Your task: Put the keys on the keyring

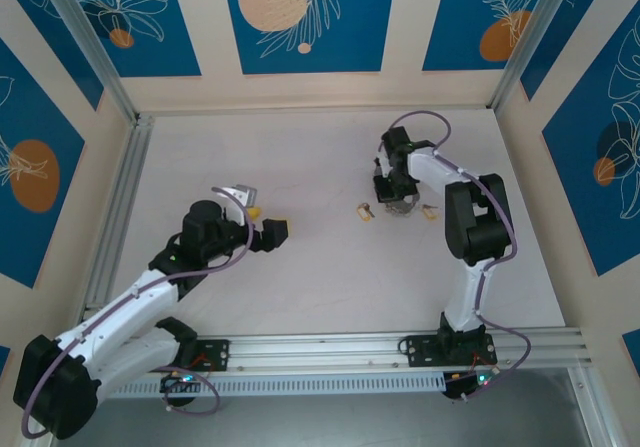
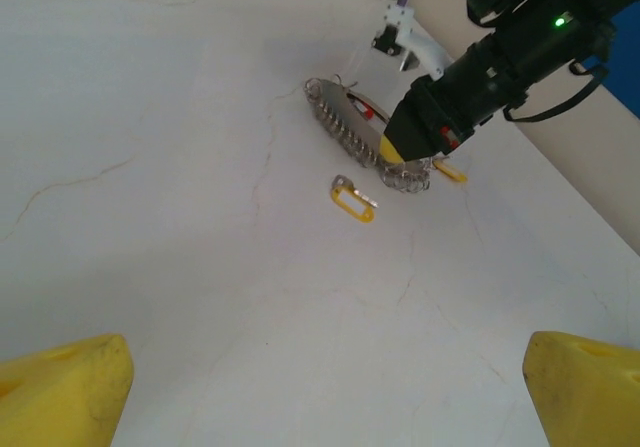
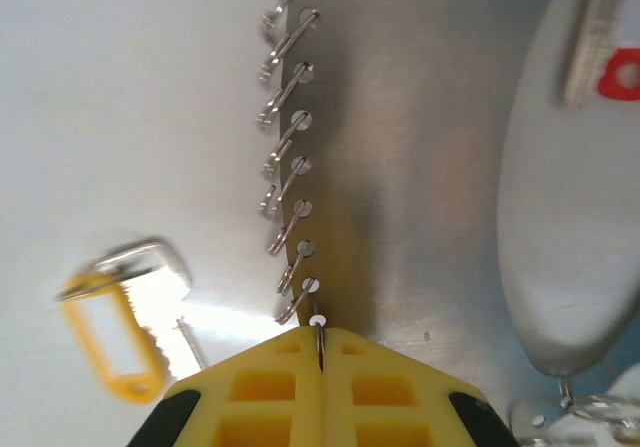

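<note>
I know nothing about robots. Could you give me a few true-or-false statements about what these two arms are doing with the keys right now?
1. The left end effector is wide open and holds nothing. True.
2. The right end effector is closed on the edge of the keyring. True.
3. The yellow-tagged key hangs on the keyring. False: it lies loose on the table, beside the keyring and apart from it.
4. Both end effectors touch the keyring. False: the left one is well away from it.
</note>
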`<state>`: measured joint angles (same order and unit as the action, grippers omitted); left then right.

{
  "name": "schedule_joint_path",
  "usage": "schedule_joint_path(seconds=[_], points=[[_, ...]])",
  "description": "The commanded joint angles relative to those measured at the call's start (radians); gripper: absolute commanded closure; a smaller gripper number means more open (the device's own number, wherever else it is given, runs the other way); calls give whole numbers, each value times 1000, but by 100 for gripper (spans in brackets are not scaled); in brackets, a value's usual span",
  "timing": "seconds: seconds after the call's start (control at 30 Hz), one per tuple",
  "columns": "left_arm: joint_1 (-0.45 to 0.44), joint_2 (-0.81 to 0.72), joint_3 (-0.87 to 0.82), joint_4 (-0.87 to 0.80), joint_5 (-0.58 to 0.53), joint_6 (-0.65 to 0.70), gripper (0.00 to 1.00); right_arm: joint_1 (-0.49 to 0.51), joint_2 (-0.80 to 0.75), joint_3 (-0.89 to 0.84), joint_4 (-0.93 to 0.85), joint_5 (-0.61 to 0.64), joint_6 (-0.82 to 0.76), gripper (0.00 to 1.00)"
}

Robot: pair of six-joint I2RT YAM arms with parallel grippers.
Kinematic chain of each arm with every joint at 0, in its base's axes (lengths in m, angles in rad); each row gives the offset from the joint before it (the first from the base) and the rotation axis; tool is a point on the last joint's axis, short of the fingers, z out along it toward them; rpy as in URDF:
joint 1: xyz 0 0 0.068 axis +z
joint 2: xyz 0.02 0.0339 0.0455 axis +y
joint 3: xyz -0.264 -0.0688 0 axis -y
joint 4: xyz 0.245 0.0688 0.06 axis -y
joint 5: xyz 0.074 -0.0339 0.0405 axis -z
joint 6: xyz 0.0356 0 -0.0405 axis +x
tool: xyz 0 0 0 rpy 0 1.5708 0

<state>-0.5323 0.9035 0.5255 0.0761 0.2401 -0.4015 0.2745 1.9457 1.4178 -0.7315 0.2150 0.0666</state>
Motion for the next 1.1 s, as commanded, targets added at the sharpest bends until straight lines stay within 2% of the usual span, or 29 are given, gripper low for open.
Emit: schedule_joint_path(seconds=[0.0, 0.23, 0.4, 0.63, 0.77, 0.97, 1.07], points=[[7, -26, -16, -50, -40, -28, 0, 48, -62, 76, -36, 45, -33, 100], [6, -11, -15, -35, -51, -72, 0, 142, -74, 242, -102, 111, -126, 100], [8, -3, 10, -48, -88, -83, 0, 292, -88, 229, -16, 51, -270, 100], [35, -89, 41, -150, -236, -71, 0, 476, -55, 161, 96, -67, -359, 100], [63, -91, 67, -220, -241, -45, 0, 536, -55, 93, 122, -88, -329, 100], [66, -114, 60, -251, -262, -30, 1, 543, -130, -129, 220, -167, -159, 100], [66, -73, 62, -244, -230, -25, 4, 543, -180, -245, 285, -199, -80, 99]])
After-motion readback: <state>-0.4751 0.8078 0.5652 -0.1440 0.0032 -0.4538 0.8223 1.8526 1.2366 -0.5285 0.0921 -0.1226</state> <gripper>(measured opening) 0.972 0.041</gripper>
